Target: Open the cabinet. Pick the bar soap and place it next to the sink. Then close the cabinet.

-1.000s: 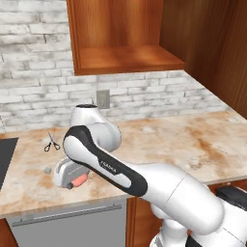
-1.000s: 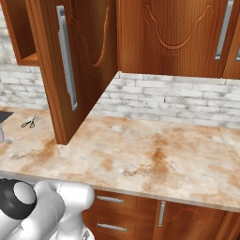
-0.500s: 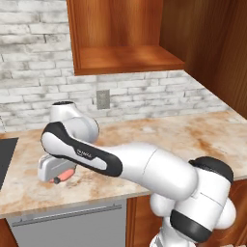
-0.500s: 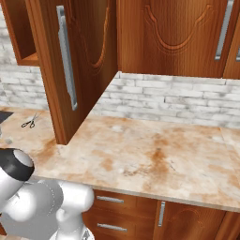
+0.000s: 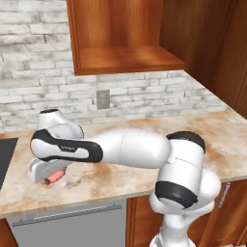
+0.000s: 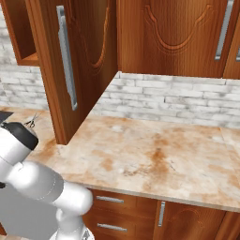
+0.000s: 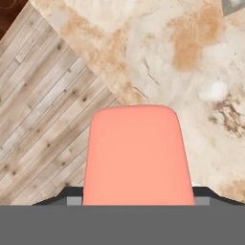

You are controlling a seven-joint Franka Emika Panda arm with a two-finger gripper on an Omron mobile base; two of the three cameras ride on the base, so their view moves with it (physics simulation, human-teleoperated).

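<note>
change: arm has swung further left, toward the sink (image 5: 6, 159) | tool (image 5: 47, 174) grasping bar soap (image 7: 135, 155), low over desk's (image 5: 111, 176) front edge (cabinet (image 6: 77, 61) open) | meaning: placement near

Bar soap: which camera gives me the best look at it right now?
The hand view: the bar soap fills its centre, held over the counter's front edge. The left base view shows just a pink sliver under the gripper.
</note>
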